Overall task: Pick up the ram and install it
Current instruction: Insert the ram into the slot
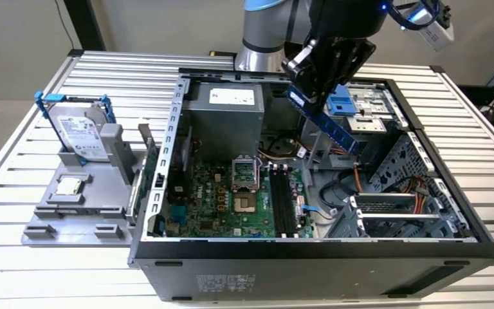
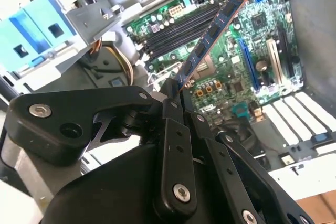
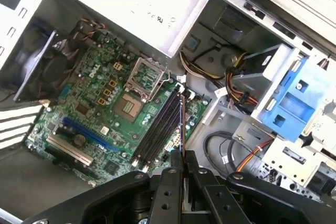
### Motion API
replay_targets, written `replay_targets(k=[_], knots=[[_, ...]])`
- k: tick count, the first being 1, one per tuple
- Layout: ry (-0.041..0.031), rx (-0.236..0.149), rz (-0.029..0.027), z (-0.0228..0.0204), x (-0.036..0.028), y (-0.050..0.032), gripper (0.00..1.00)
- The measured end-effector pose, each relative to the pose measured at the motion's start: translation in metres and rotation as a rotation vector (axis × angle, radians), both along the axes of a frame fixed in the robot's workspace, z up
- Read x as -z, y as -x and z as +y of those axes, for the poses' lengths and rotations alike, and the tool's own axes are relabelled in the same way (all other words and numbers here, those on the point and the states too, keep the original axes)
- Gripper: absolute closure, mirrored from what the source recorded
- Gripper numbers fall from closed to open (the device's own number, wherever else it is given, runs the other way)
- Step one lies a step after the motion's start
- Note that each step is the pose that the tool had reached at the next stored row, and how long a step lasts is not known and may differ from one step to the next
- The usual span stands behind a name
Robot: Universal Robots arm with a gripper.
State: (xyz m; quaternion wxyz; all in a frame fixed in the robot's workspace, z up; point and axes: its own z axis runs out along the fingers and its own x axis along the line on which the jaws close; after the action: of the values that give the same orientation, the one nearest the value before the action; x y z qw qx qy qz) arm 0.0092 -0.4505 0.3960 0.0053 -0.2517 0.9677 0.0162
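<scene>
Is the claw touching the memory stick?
Touching. In the second wrist view the claw pinches one end of the memory stick, which pokes out from its grip.

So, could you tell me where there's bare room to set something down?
Bare table in front of the grey fixture and beside the case at the exterior view's right. Inside the case is crowded, with the gripper holding the ram.

No text was readable: print on the hard drive label (image 1: 82, 134), power supply label (image 1: 231, 96) and case sticker (image 1: 229, 283) was illegible.
</scene>
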Motion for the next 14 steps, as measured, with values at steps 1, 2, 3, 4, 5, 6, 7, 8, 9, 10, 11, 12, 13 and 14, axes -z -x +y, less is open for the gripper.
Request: replay_targets(k=[1,2,3,4,5,6,7,8,9,10,11,12,13,14], knots=[[0.0000,0.013,0.0000,0.0000,0.0000,0.0000,1.00],[0.0000,0.027,0.0000,0.0000,0.0000,0.0000,1.00],[0.0000,0.040,0.0000,0.0000,0.0000,0.0000,1.00],[0.0000,0.055,0.0000,0.0000,0.0000,0.0000,1.00],[0.0000,0.069,0.0000,0.0000,0.0000,0.0000,1.00],[0.0000,0.084,0.0000,-0.0001,0.0000,0.0000,1.00],[-0.0001,0.098,0.0000,-0.0001,0.0000,0.0000,1.00],[-0.0001,0.113,0.0000,-0.0001,0.0000,0.0000,1.00],[-0.0001,0.128,0.0000,-0.0001,0.0000,0.0000,1.00],[-0.0001,0.143,0.0000,-0.0001,0.0000,0.0000,1.00],[-0.0001,0.157,0.0000,-0.0001,0.0000,0.0000,1.00],[-0.0001,0.171,0.0000,-0.0001,0.0000,0.0000,1.00],[-0.0001,0.186,0.0000,-0.0001,0.0000,0.0000,1.00],[-0.0001,0.202,0.0000,-0.0001,0.0000,0.0000,1.00]])
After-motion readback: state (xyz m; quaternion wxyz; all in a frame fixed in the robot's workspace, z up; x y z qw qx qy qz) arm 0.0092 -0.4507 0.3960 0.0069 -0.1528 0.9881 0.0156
